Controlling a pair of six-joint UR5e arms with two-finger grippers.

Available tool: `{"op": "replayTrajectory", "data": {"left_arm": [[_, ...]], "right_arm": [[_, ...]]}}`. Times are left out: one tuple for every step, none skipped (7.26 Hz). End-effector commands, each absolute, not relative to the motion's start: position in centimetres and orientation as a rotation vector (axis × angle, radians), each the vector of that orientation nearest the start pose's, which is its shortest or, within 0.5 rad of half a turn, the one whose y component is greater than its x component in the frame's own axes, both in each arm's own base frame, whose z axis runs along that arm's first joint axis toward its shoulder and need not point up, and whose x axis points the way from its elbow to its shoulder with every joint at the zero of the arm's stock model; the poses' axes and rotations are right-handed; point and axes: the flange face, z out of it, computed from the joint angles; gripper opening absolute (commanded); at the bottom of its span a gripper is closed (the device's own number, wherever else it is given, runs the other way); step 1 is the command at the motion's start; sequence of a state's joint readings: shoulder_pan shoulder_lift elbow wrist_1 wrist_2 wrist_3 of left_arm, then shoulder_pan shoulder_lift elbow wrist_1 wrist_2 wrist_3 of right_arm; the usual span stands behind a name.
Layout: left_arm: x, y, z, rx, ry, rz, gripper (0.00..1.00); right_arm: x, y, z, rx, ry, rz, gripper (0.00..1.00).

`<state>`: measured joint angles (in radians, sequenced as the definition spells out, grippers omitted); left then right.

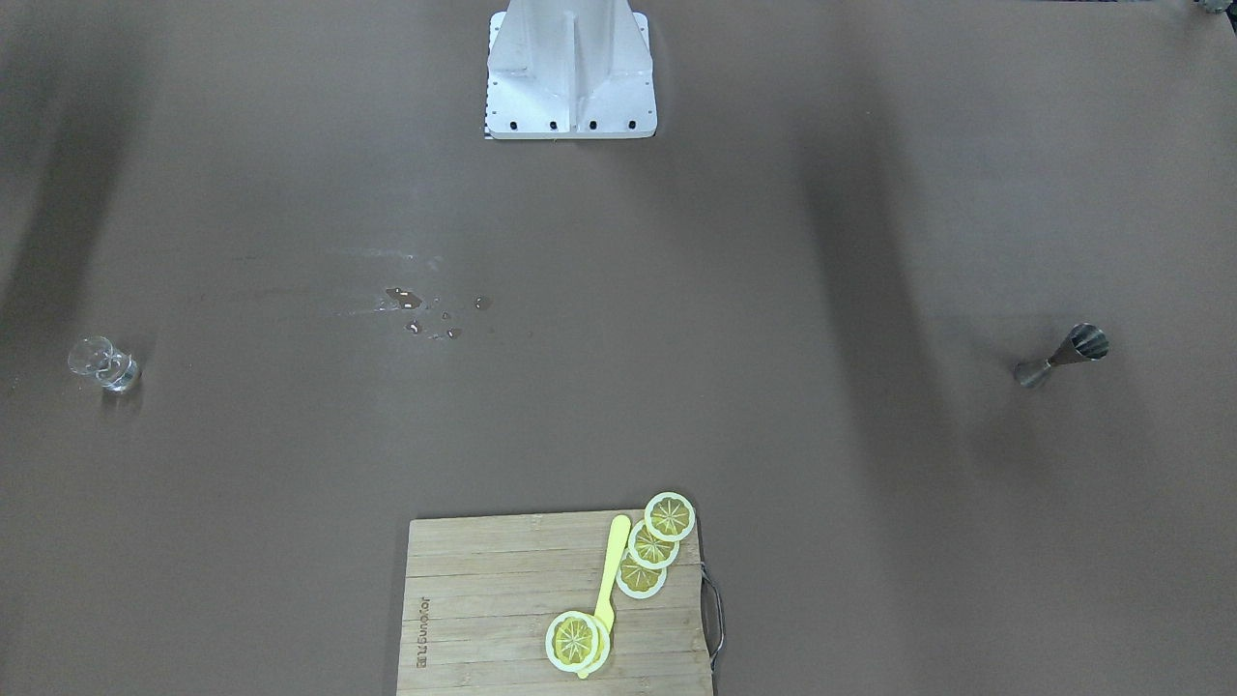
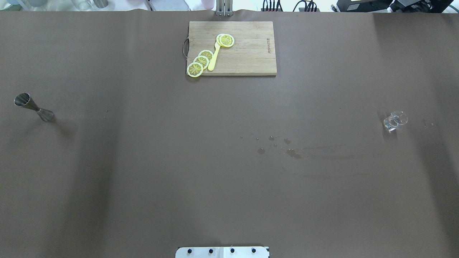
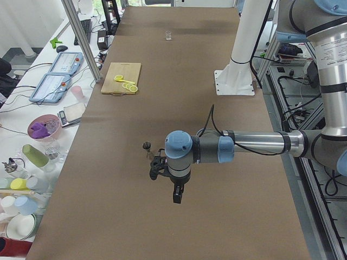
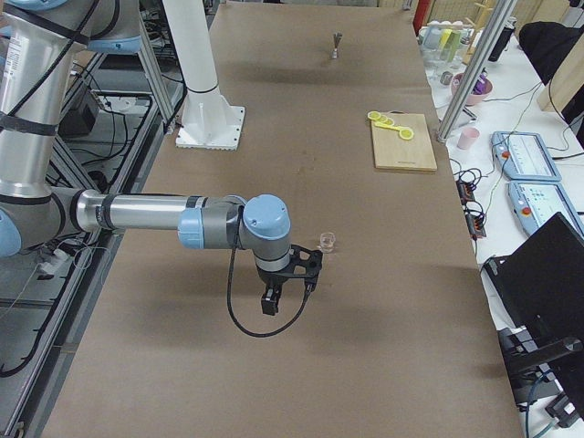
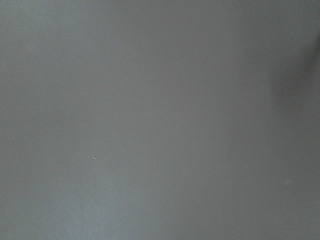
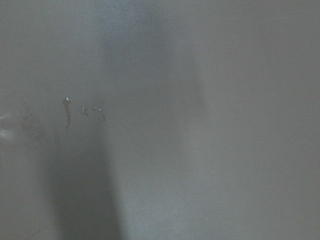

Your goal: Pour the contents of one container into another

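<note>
The clear glass cup stands upright at the table's right end, but at the left in the front-facing view. The steel jigger stands upright at the left end. Neither arm shows in the overhead or front-facing views. In the exterior left view my left gripper hangs above the table a little to the side of the jigger. In the exterior right view my right gripper hangs just short of the cup. Whether either gripper is open or shut, I cannot tell. Both wrist views show only bare table.
A wooden cutting board with lemon slices and a yellow utensil lies at the far middle. Small water droplets dot the table right of centre. The robot's white base stands at the near edge.
</note>
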<state>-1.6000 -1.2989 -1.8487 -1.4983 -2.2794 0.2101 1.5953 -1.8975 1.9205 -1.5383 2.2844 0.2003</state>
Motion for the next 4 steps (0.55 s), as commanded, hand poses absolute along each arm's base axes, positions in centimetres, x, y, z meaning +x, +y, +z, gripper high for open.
{"op": "replayTrajectory", "data": {"left_arm": [[-7.93,-36.96,65.36,0.017,0.712,0.148,0.98],[-7.93,-36.91,65.60,0.012,0.713,0.146,0.98],[-7.93,-36.78,65.90,0.004,0.712,0.144,0.98],[-7.92,-36.72,66.25,-0.001,0.714,0.141,0.98]], "right_arm": [[7.69,-35.75,62.64,-0.012,-0.716,0.197,1.00],[7.69,-35.59,62.85,-0.017,-0.716,0.199,1.00],[7.69,-35.59,62.85,-0.018,-0.716,0.199,1.00],[7.69,-35.59,62.85,-0.018,-0.716,0.199,1.00]]}}
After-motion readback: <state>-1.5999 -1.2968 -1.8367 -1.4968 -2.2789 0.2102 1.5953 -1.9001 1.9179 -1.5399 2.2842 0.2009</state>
